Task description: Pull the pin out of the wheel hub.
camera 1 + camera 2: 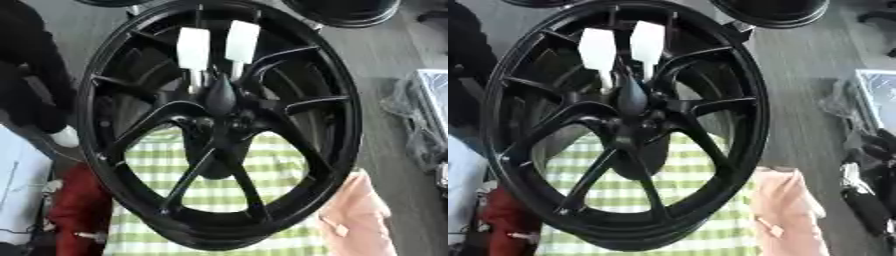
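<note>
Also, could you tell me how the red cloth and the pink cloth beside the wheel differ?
The red cloth is dark and deep in colour, while the pink cloth is pale. The red cloth lies at the lower left of the wheel, the pink cloth at its lower right. Both flank the green checked cloth and sit partly behind the rim.

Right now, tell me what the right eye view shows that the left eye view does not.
The right eye view shows more dark gear on the floor at the right edge. Only the left eye view shows more of the dark-clothed person at the left edge. Both show the black wheel hub, two white tabs above its centre, the green checked cloth behind the spokes and a pink cloth. Neither robot hand shows.
</note>
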